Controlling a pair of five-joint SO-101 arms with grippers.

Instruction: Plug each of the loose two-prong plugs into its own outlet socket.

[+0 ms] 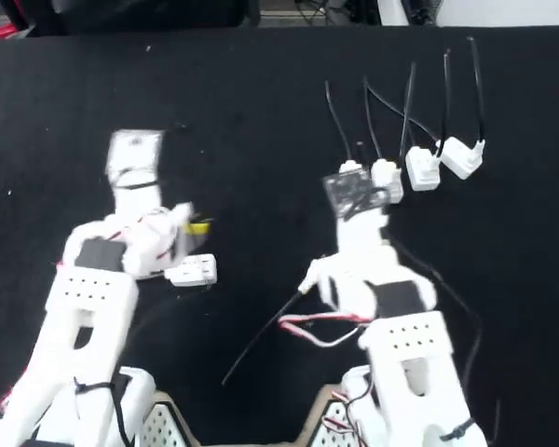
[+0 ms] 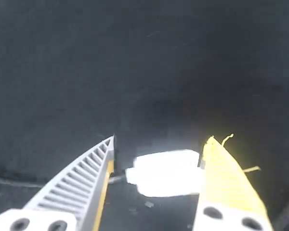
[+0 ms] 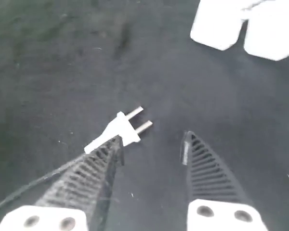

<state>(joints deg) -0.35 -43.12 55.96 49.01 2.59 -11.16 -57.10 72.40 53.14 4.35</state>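
Right wrist view, white plug [image 3: 118, 130] beside spread right claw [image 3: 151, 139], sockets [image 3: 245, 29] beyond.

You've got one white two-prong plug [image 3: 119, 131] lying flat just beside one fingertip of the right gripper [image 3: 152, 137]. Its prongs aim away from the gripper, and its black cord trails back under that finger. A pair of white socket blocks [image 3: 216, 24] lies side by side, well ahead of that gripper. A third white block [image 2: 166, 173] sits below the spread fingers of your left gripper [image 2: 160, 139]. It lies clear of the yellow finger, with a dark cord off its far side.
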